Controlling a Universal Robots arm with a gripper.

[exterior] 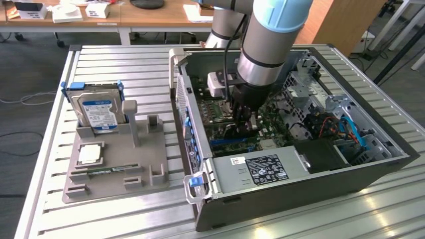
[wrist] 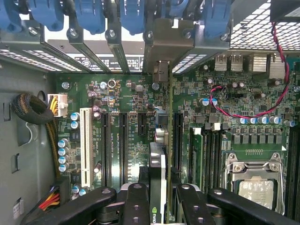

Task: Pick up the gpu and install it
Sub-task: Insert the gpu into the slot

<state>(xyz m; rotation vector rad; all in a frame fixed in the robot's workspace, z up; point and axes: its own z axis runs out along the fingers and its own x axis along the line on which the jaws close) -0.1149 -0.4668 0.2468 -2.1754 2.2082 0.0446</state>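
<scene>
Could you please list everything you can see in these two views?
table: one, silver, slatted.
case: one, dark grey, open, on the table.
motherboard: one, green, inside the case.
gpu: one, black, edge-on over the motherboard's slots.
fixture: one, grey, exterior view's left of the case.
hard drive: one, silver, upright in the fixture.
memory stick: one, green, lying in the fixture.
arm: one, silver and light blue, reaching into the case.
gripper: one, black, shut on the gpu.
</scene>
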